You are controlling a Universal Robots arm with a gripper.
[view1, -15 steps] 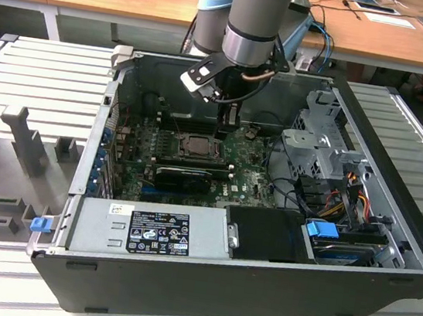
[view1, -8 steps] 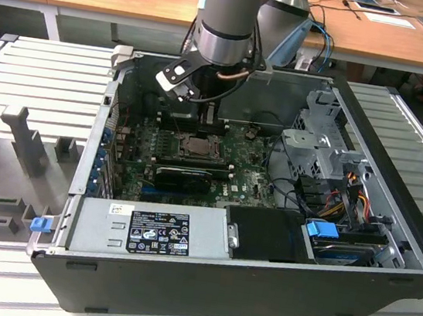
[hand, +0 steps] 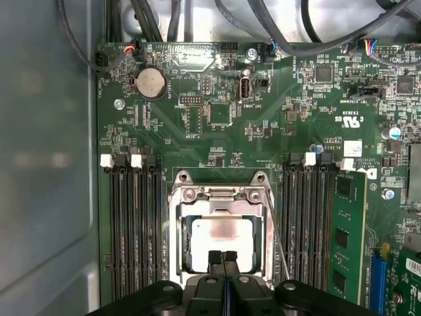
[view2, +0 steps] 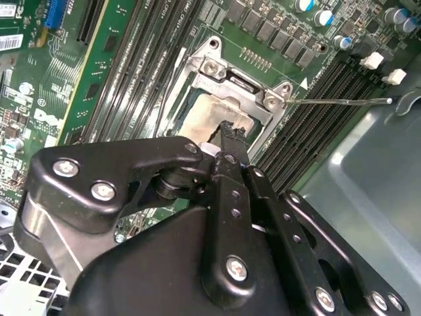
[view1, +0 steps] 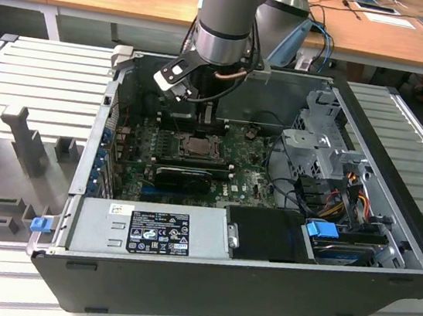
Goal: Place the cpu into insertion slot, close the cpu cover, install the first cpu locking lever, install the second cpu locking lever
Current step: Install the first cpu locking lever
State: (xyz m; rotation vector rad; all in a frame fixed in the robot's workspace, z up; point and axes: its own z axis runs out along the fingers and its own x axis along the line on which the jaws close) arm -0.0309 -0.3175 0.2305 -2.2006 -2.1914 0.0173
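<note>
The cpu (hand: pixel 220 237) lies in the insertion slot (view1: pixel 196 147) of the green motherboard (hand: pixel 263 118), its pale face showing through the square window of the cpu cover (hand: pixel 264 230). The cover lies flat over the chip. My gripper (hand: pixel 223 255) is shut with nothing between its fingers, and its tips sit at the cover's edge opposite the hinge screws. In the second wrist view the fingertips (view2: pixel 230 131) touch the cover (view2: pixel 243 92) just beside the chip (view2: pixel 207 115). A thin locking lever (view2: pixel 342 101) sticks out from one corner of the socket, across the memory slots.
Black memory slots (hand: pixel 135 230) flank the socket on both sides. The case's grey wall (hand: pixel 46 164) runs close by. In the exterior view a power supply (view1: pixel 147 231), a drive cage (view1: pixel 323 141) and loose cables (view1: pixel 347 191) fill the case around the board.
</note>
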